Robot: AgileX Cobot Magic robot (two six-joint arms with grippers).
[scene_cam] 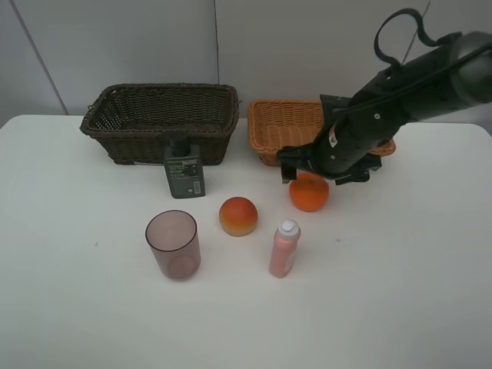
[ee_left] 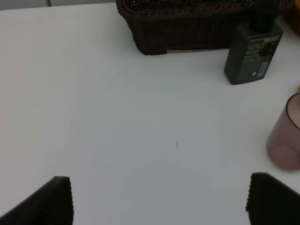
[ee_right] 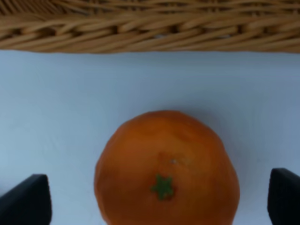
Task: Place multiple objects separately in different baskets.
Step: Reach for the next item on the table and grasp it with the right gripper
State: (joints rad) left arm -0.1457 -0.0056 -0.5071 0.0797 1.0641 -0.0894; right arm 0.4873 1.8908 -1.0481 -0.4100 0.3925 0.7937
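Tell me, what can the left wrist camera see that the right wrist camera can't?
Only the left wrist view: the dark brown woven wicker basket, the dark green pump bottle standing close to it, the see-through mauve plastic cup, and the left fingers. Only the right wrist view: the round orange fruit sitting untouched between the right fingers, with the light orange-brown wicker basket just beyond it. Both: the white table and dark fingers spread wide apart.

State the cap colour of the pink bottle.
White cap on the pink bottle; shows best in the exterior high view.
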